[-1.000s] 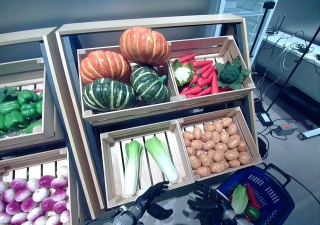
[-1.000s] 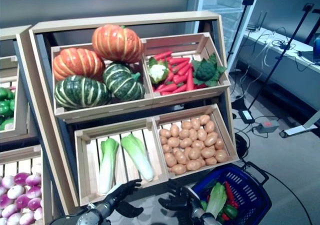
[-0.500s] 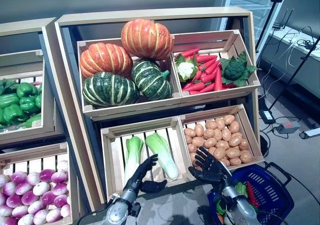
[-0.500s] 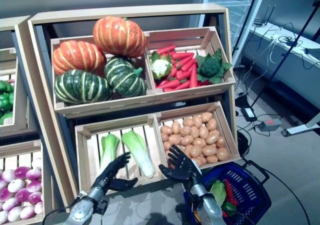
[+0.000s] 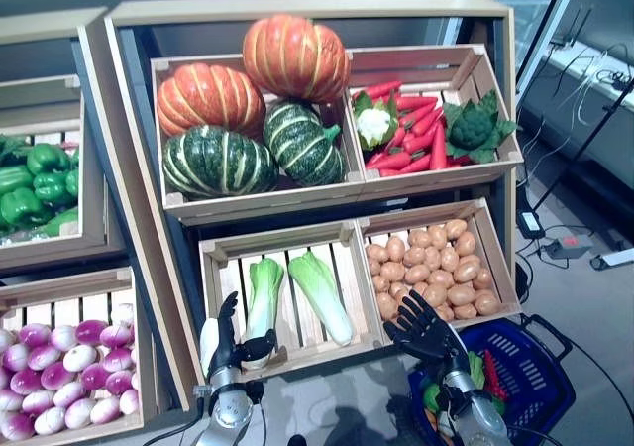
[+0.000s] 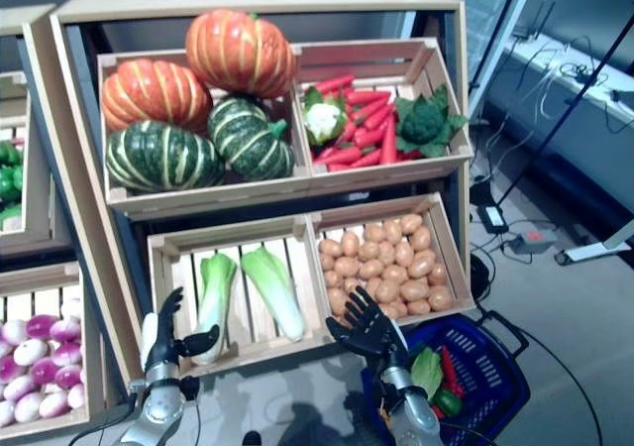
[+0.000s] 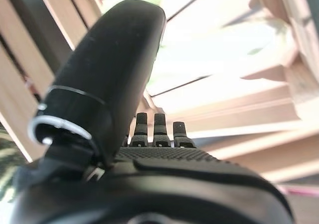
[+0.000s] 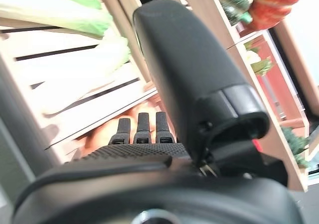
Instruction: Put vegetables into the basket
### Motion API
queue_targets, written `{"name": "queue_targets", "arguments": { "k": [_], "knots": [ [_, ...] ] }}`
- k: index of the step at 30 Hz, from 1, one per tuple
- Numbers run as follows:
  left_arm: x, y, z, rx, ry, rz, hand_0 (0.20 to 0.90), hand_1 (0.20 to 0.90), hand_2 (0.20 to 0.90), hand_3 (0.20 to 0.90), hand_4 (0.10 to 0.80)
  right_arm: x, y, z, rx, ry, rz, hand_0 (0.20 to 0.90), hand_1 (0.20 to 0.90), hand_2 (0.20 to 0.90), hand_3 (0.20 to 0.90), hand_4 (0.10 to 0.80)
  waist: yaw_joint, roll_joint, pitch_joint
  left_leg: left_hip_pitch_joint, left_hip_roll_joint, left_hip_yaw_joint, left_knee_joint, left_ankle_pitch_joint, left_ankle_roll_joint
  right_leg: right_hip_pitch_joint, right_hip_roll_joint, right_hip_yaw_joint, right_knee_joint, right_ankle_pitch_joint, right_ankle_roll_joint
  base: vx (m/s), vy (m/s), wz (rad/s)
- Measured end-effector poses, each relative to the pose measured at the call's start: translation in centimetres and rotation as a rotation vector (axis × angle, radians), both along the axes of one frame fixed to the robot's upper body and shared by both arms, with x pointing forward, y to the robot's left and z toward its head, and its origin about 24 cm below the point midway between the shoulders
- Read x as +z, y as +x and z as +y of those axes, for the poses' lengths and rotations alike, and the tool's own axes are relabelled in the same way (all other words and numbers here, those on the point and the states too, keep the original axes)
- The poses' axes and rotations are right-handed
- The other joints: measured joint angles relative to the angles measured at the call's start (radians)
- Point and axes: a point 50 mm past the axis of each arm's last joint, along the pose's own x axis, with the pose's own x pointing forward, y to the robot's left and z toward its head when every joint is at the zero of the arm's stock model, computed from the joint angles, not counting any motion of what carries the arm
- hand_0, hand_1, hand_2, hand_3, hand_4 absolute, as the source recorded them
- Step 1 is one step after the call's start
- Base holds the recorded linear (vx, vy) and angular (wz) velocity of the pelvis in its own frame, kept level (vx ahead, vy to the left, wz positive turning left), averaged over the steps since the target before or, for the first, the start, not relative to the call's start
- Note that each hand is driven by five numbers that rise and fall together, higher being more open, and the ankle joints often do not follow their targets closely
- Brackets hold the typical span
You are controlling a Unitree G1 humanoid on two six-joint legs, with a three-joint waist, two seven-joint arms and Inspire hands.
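Two pale green cabbages (image 5: 319, 295) lie in the lower left crate (image 5: 282, 243), and the lower right crate holds several potatoes (image 5: 434, 270). My left hand (image 5: 222, 345) is open, fingers upright, at the front left corner of the cabbage crate, its thumb beside the left cabbage (image 5: 262, 297). My right hand (image 5: 423, 329) is open with fingers spread at the front edge of the potato crate. It holds nothing. The blue basket (image 5: 540, 391) stands on the floor at lower right, with a leafy green vegetable (image 6: 426, 372) and red and green ones inside. In the right wrist view a cabbage (image 8: 65, 74) shows past the fingers.
The upper shelf carries orange and green pumpkins (image 5: 248, 119) and a crate with cauliflower (image 5: 374, 125), red vegetables (image 5: 411, 139) and broccoli (image 5: 475, 125). Green peppers (image 5: 25, 190) and purple-white bulbs (image 5: 50, 377) fill crates on the left. Cables and stands (image 5: 565, 253) lie right of the shelf.
My left hand has moved left to the cabbage crate's front corner and turned upright. My right hand stays by the potato crate. The camera has tilted, shifting the whole scene.
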Motion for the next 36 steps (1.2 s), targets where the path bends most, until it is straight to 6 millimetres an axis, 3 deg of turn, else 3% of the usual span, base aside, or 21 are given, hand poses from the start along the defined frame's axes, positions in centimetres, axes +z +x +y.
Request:
{"name": "queue_targets", "arguments": {
  "k": [3, 10, 15, 17, 18, 26, 30, 36],
  "knots": [
    [1.8, 3.0, 0.1, 0.034, 0.058, -0.068, 0.900, 0.900, 0.900, 0.900, 0.800, 0.6, 1.2, 0.1, -0.012, 0.010, -0.024, 0.900, 0.900, 0.900, 0.900, 0.800, 0.002, -0.002, 0.057, -0.087, 0.002, 0.043, 0.104, -0.024, 0.012, -0.113, -0.013, 0.026, 0.171, -0.060, -0.005, -0.118, 0.028, 0.04],
    [4.1, 6.2, 0.6, 0.140, 0.035, -0.152, 0.900, 0.900, 0.900, 0.900, 0.800, 2.0, 3.3, 0.5, 0.011, -0.012, -0.097, 0.900, 0.900, 0.900, 0.900, 0.800, -0.026, -0.019, 0.131, -0.312, 0.006, 0.064, 0.494, -0.179, 0.015, -0.356, -0.060, 0.057, 0.591, -0.224, -0.028, -0.122, 0.048, -0.09],
    [4.2, 6.7, 1.3, 0.220, -0.026, -0.140, 0.900, 0.900, 0.900, 0.900, 0.800, 2.2, 3.7, 0.1, -0.014, -0.029, -0.094, 0.900, 0.900, 0.900, 0.900, 0.800, -0.062, -0.037, 0.160, -0.434, 0.014, 0.068, 0.684, -0.236, 0.013, -0.501, -0.073, 0.091, 0.777, -0.279, -0.044, -0.046, 0.047, -0.09],
    [4.1, 6.7, 1.7, 0.252, -0.050, -0.133, 0.900, 0.900, 0.900, 0.900, 0.800, 2.3, 3.7, -0.6, -0.013, -0.052, -0.094, 0.900, 0.900, 0.900, 0.900, 0.800, -0.082, -0.035, 0.175, -0.450, 0.014, 0.069, 0.795, -0.326, 0.025, -0.523, -0.067, 0.101, 0.850, -0.307, -0.042, -0.013, 0.073, -0.17],
    [4.2, 6.8, 2.1, 0.272, -0.060, -0.136, 0.900, 0.900, 0.900, 0.900, 0.800, 2.4, 3.7, -1.0, -0.016, -0.064, -0.094, 0.900, 0.900, 0.900, 0.900, 0.800, -0.088, -0.039, 0.182, -0.467, 0.020, 0.072, 0.830, -0.338, 0.029, -0.539, -0.068, 0.104, 0.886, -0.319, -0.042, -0.018, 0.064, -0.12],
    [6.1, 8.0, 5.4, 0.343, -0.083, -0.166, 0.900, 0.900, 0.900, 0.900, 0.800, 2.5, 3.3, -2.7, -0.029, -0.112, -0.086, 0.900, 0.900, 0.900, 0.900, 0.800, -0.135, -0.051, 0.209, -0.592, 0.048, 0.085, 0.984, -0.370, 0.019, -0.681, -0.055, 0.133, 1.047, -0.351, -0.062, -0.013, 0.025, -0.11],
    [7.1, 8.8, 5.7, 0.337, -0.080, -0.195, 0.900, 0.900, 0.900, 0.900, 0.800, 2.6, 3.4, -3.2, -0.019, -0.140, -0.087, 0.900, 0.900, 0.900, 0.900, 0.800, -0.142, -0.048, 0.233, -0.646, 0.054, 0.064, 1.085, -0.416, 0.016, -0.737, -0.052, 0.128, 1.133, -0.377, -0.064, -0.016, 0.012, -0.07],
    [8.5, 9.9, 6.6, 0.360, -0.093, -0.209, 0.900, 0.900, 0.900, 0.900, 0.800, 3.6, 4.2, -3.4, 0.003, -0.161, -0.124, 0.900, 0.900, 0.900, 0.900, 0.800, -0.152, -0.046, 0.265, -0.755, 0.067, 0.061, 1.156, -0.415, 0.014, -0.847, -0.044, 0.128, 1.206, -0.382, -0.070, -0.069, 0.010, -0.01]
  ]
}}
